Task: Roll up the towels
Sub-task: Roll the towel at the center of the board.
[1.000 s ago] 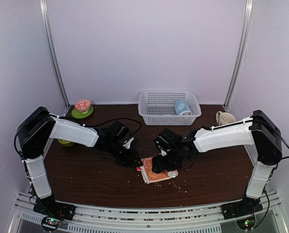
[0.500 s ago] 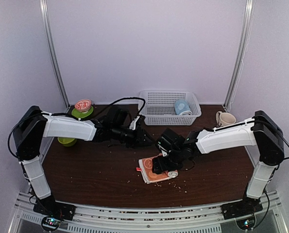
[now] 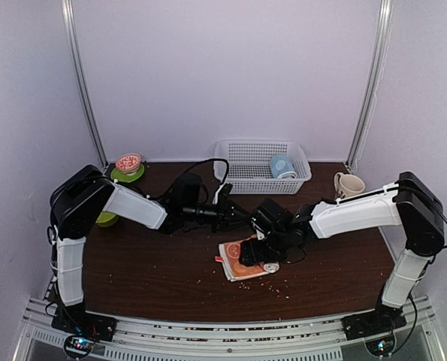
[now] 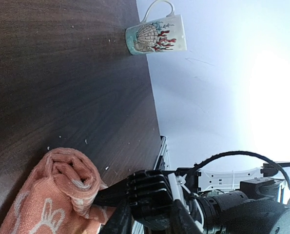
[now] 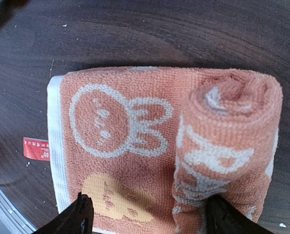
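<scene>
- orange towel (image 5: 120, 141) lies on the table (image 3: 148, 271), front centre, part rolled. The roll sits at one end and the rest is flat.
- right gripper (image 5: 149, 219) is low over it, fingers spread wide to straddle roll and flat part, gripping nothing. Likely set to push the roll along.
- left gripper (image 3: 237, 216) hovers just behind the towel without touching it, probably giving room. Its own fingers are part open.
- blue towel (image 3: 282, 166) is in the basket (image 3: 231, 180) at the back. It looks rolled, but it's too small to confirm.

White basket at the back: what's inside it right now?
One light blue towel, bundled, lies in the right half of the basket. Nothing else shows inside; its near wall hides the floor's front strip.
</scene>
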Available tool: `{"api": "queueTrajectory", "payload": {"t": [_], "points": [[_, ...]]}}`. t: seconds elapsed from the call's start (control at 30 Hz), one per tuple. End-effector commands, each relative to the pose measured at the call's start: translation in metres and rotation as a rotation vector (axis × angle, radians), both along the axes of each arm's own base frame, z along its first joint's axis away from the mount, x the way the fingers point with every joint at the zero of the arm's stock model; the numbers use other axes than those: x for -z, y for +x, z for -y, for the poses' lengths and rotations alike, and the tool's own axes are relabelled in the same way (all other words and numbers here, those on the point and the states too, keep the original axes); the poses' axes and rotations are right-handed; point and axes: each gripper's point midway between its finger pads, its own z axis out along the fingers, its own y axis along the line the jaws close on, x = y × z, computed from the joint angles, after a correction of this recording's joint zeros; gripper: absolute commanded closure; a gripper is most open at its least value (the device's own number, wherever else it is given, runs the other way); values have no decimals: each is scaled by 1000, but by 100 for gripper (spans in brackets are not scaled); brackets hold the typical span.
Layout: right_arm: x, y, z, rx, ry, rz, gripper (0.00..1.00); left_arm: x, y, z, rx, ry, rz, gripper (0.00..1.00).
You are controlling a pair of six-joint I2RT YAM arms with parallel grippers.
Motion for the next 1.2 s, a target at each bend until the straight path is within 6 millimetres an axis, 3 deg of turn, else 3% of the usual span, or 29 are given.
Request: {"api": "queueTrajectory", "payload": {"t": [0.0, 0.1, 0.2, 0.4, 0.6, 0.77, 0.9, 1.17], "points": [[17, -11, 6, -60, -42, -5, 19, 13, -13, 1, -11, -25, -58, 73], [17, -11, 6, -59, -39, -1, 19, 27, -14, -11, -26, 57, -30, 73], [17, -12, 6, -61, -39, -3, 19, 29, -18, -23, -19, 148, 27, 68], [17, -12, 5, -56, -31, -4, 19, 32, -26, -53, -14, 318, 121, 45], [18, -12, 5, -59, -27, -3, 18, 36, -29, -71, -29, 389, 169, 13], [18, -11, 5, -67, -32, 2, 18, 42, -21, -76, -10, 519, 267, 2], [17, -12, 4, -71, -27, 2, 18, 43, -10, -66, 25, 576, 334, 6], [17, -11, 3, -75, -25, 7, 19, 10, -8, -26, 50, 336, 308, 51]]}}
